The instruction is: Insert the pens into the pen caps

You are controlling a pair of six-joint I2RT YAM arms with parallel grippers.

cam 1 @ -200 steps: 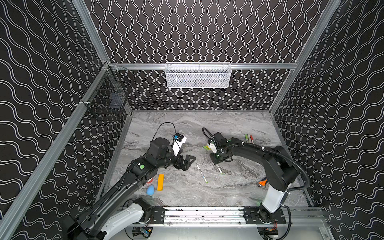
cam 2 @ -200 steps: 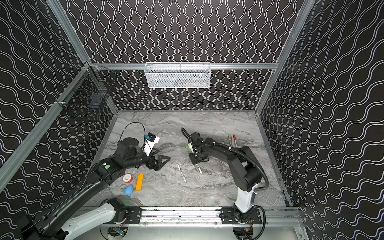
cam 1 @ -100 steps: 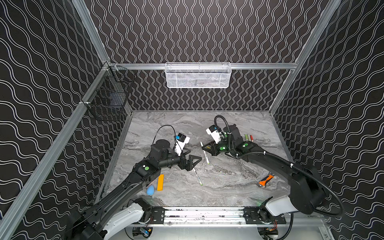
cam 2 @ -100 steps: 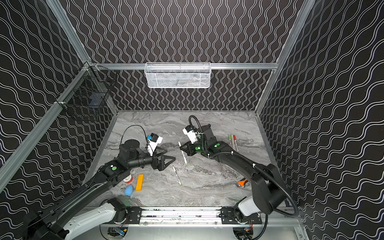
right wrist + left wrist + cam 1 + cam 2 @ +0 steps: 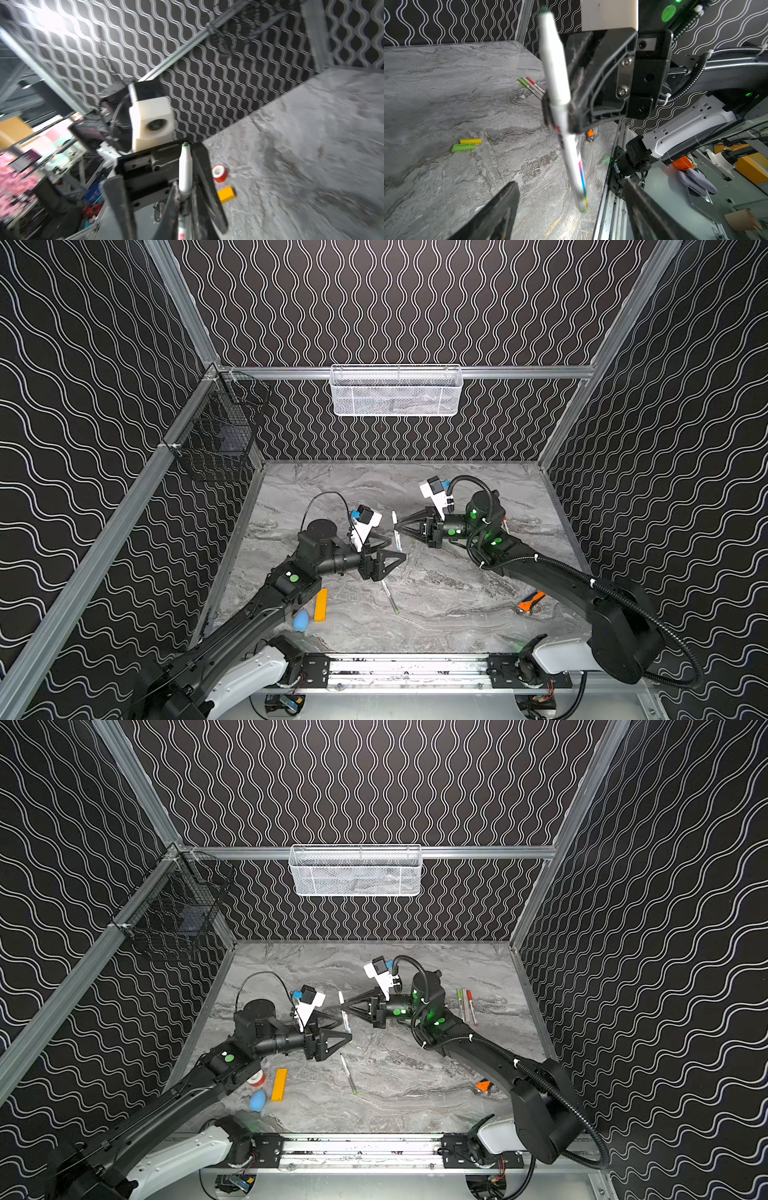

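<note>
Right gripper (image 5: 397, 526) clamped on pen (image 5: 399, 541), held upright mid-frame in both top views. Green nib on top, bare, no cap on yet. Left gripper (image 5: 570, 187) fingers spread wide either side of pen's lower end, not touching it.

Yellow cap (image 5: 470, 141) and green cap (image 5: 463, 147) lie loose on table (image 5: 457, 614), left of centre in left wrist view. Second pen (image 5: 390, 598) flat on table, below centre.

Pen cluster (image 5: 465, 1004) right of centre, green and red ends: likely capped already.

Judgement: roughly halfway. Held pen and second pen remain to be capped.

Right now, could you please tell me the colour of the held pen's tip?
Green; the pen tip shows best in the right wrist view.
</note>
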